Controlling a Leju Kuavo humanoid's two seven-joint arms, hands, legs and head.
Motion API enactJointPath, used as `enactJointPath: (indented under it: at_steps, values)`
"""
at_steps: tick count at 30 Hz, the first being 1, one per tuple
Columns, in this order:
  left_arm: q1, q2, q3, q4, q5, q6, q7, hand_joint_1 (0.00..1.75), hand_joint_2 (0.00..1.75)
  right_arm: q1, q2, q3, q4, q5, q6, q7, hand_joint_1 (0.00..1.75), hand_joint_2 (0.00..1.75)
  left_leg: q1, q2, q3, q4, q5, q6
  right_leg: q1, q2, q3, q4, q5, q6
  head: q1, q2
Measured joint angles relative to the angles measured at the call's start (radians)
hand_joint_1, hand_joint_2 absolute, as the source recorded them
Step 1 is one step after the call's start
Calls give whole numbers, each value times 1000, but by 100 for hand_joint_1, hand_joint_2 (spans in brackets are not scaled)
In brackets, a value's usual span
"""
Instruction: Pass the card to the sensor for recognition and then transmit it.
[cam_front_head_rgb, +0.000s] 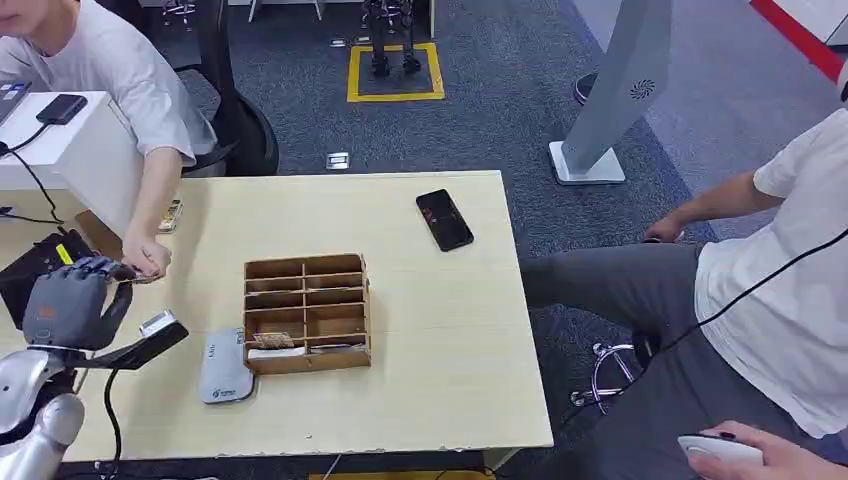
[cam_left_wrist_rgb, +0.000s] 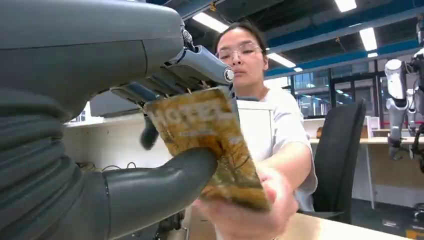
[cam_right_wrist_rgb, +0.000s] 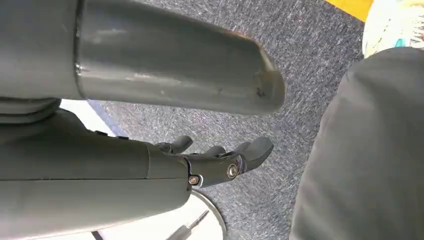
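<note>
Now, left hand (cam_left_wrist_rgb: 165, 150) pinching card (cam_left_wrist_rgb: 210, 145), long axis slanting toward person's hand (cam_left_wrist_rgb: 250, 210), right hand (cam_right_wrist_rgb: 220, 160) loosely open.

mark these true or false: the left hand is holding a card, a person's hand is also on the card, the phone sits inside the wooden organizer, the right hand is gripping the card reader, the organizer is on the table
1. The left hand holds a card. True.
2. A person's hand is on the same card. True: it grips the card's far end in the left wrist view.
3. The phone sits inside the wooden organizer. False: it lies flat on the table, apart from the organizer.
4. The right hand grips the grey card reader. False: it holds nothing and hangs over carpet; the reader lies beside the organizer.
5. The organizer stands on the table. True.
</note>
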Motion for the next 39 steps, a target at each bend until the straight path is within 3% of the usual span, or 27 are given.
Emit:
enactJointPath:
  at_steps: [7, 10, 13, 15, 18, 21, 23, 28, 35, 39]
  values:
    - [8, 0, 6, 0, 36, 1, -26, 175, 175, 0, 0, 6, 0, 0, 0, -5, 0, 0, 0, 0, 0, 0, 0, 0, 0, 0, 0, 0, 0, 0, 0, 0]
    - [20, -3, 15, -5, 110, 3, -62, 175, 175, 0, 0, 9, 0, 0, 0, -4, 0, 0, 0, 0, 0, 0, 0, 0, 0, 0, 0, 0, 0, 0, 0, 0]
    - [22, -20, 30, -13, 218, -45, -82, 175, 175, 0, 0, 10, 0, -3, 0, 2, 0, 0, 0, 0, 0, 0, 0, 0, 0, 0, 0, 0, 0, 0, 0, 0]
    - [22, -37, 41, -18, 318, -124, -69, 175, 175, 0, 1, 10, 0, -10, -3, 4, 0, 0, 0, 0, 0, 0, 0, 0, 0, 0, 0, 0, 0, 0, 0, 0]
    - [23, -73, 48, -31, 507, -297, -31, 175, 175, 0, 4, 10, 0, -18, -10, 6, 0, 0, 0, -1, 0, 0, 0, 0, 0, 0, 0, 0, 0, 0, 0, 0]
    - [32, -98, 48, -47, 640, -402, 15, 175, 175, 1, 6, 10, 0, -24, -15, 6, 0, 0, 0, 0, 0, 0, 0, 0, 0, 0, 0, 0, 0, 0, 0, 0]
    - [43, -105, 48, -59, 693, -433, 34, 175, 175, 3, 7, 10, 0, -29, -16, 4, 0, 0, 0, 0, 0, 0, 0, 0, 0, 0, 0, 0, 0, 0, 0, 0]
    - [66, -113, 48, -83, 725, -463, 58, 175, 175, 6, 8, 10, 0, -31, -17, 4, 0, 0, 0, 0, 0, 0, 0, 0, 0, 0, 0, 0, 0, 0, 0, 0]
    - [110, -112, 48, -98, 736, -461, 77, 175, 175, 7, 8, 10, 0, -40, -21, 8, 0, 0, 0, 0, 0, 0, 0, 0, 0, 0, 0, 0, 0, 0, 0, 0]
    - [135, -121, 48, -109, 689, -434, 80, 175, 175, 7, 10, 10, 0, -42, -21, 13, 0, 0, 0, 0, 0, 0, 0, 0, 0, 0, 0, 0, 0, 0, 0, 0]
